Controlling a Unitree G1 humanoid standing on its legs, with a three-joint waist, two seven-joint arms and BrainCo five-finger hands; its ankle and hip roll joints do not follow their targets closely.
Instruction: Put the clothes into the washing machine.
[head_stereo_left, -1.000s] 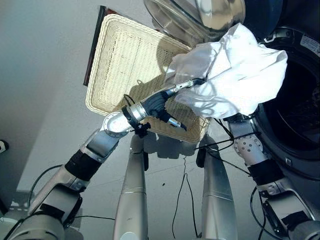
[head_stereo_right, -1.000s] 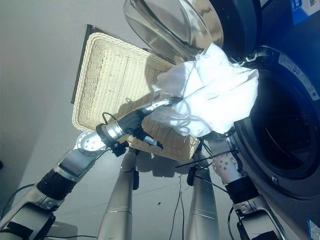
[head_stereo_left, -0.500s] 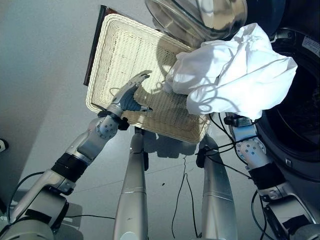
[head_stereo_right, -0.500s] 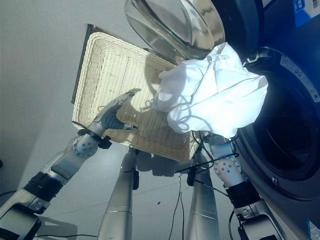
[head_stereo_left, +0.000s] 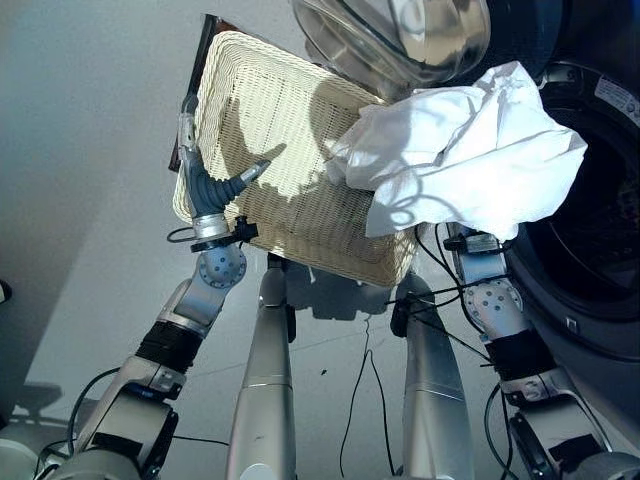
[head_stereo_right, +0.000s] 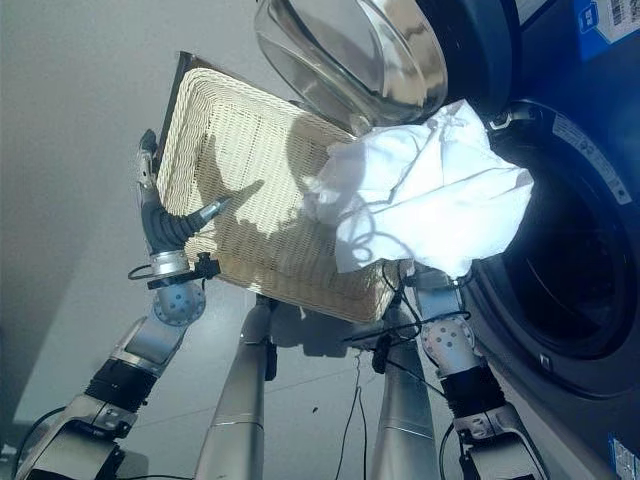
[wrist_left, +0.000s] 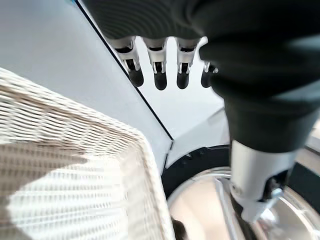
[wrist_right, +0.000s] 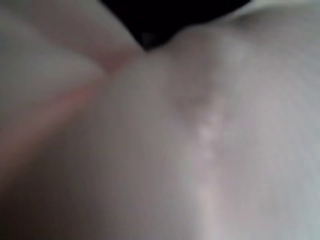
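Observation:
A crumpled white cloth (head_stereo_left: 470, 160) hangs in the air in front of the washing machine's dark round opening (head_stereo_left: 600, 200), just below the open glass door (head_stereo_left: 400, 35). My right wrist (head_stereo_left: 483, 262) rises under the cloth, and the hand itself is buried in it; white cloth (wrist_right: 200, 150) covers the right wrist view. My left hand (head_stereo_left: 205, 185) is open and empty, fingers (wrist_left: 160, 75) straight, held upright at the left rim of the wicker basket (head_stereo_left: 270, 110), well clear of the cloth.
The shallow cream wicker basket (head_stereo_right: 230, 130) lies on the grey floor left of the machine, with a dark board along its left side. The machine's front panel (head_stereo_right: 600, 150) takes up the right side.
My left hand has let go of the cloth and swung left across the basket to its left rim. The cloth stays up on the right arm, shifted slightly toward the machine.

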